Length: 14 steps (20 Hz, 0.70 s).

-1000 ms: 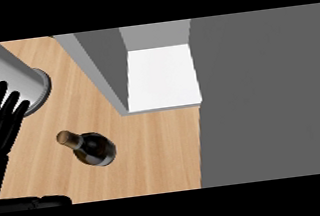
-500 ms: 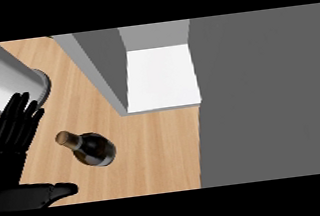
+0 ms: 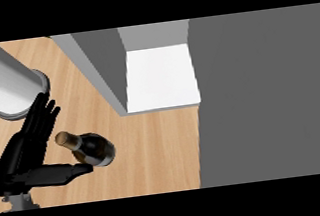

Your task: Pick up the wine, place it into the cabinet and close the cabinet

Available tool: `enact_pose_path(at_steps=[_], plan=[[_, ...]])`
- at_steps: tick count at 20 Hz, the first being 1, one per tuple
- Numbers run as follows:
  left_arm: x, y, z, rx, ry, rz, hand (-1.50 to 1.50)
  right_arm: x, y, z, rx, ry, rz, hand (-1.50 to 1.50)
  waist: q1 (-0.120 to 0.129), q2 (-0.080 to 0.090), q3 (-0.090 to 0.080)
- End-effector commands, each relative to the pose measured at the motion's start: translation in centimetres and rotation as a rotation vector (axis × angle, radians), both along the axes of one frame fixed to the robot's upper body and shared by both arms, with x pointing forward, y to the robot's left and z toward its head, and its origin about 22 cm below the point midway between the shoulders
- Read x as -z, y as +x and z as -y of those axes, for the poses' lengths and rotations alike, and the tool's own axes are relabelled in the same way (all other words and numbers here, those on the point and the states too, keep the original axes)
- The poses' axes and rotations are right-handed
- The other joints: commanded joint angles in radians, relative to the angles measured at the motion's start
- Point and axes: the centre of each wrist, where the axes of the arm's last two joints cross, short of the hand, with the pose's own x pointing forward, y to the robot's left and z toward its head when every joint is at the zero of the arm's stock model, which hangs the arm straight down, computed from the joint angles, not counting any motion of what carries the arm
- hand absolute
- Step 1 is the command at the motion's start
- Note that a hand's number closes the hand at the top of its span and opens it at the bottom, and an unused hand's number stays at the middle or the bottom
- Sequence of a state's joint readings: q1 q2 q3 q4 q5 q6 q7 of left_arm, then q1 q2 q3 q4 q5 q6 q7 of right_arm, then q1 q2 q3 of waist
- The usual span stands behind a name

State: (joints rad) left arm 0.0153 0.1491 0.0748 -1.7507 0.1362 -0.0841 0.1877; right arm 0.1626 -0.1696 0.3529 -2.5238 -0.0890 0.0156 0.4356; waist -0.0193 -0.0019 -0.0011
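The cabinet [image 3: 124,64] is standing open at the far side, its white shelf [image 3: 161,77] bare. A grey cylinder [image 3: 0,82] is sitting far left. The hand [image 3: 27,151], fingers straight and thumb spread, is flanking the wine [image 3: 90,148] on the counter [image 3: 153,151] near left.

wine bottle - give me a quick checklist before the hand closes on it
1. Dark glass wine bottle with a cork top standing on the light wooden counter: ok.
2. Black hand beside the bottle, on its left in the head view: ok.
3. Fingers straight, thumb out below the bottle, nothing held yet: ok.
4. Contact between hand and bottle: cannot tell, they look very close.
5. Grey cabinet open, white shelf inside showing: ok.
6. Other hand: not in view, cannot tell.
7. Which arm this is: cannot tell.
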Motion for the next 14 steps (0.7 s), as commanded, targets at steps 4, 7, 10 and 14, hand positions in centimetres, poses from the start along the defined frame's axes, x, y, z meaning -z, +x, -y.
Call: enact_pose_path(at_steps=[4, 7, 10, 14], plan=[[2.7, 0.9, -0.9, -0.013, 0.019, -0.026, -1.50, -3.9, -5.2, 1.5, -0.032, 0.033, 0.065, -1.50, 0.004, -0.001, 0.000], [4.7, 1.4, -1.9, -0.028, 0.009, -0.060, -1.50, -3.9, -4.6, 1.7, -0.041, 0.032, 0.079, -1.50, 0.002, 0.000, 0.000], [5.5, 1.7, -2.4, -0.009, 0.003, -0.076, -1.50, -3.7, -4.7, 1.8, -0.030, 0.036, 0.077, -1.50, 0.002, 0.000, 0.001], [9.1, 1.8, -2.0, 0.001, -0.002, -0.074, -1.50, -3.8, -4.5, 1.8, -0.020, 0.035, 0.073, -1.50, -0.005, 0.002, 0.000]])
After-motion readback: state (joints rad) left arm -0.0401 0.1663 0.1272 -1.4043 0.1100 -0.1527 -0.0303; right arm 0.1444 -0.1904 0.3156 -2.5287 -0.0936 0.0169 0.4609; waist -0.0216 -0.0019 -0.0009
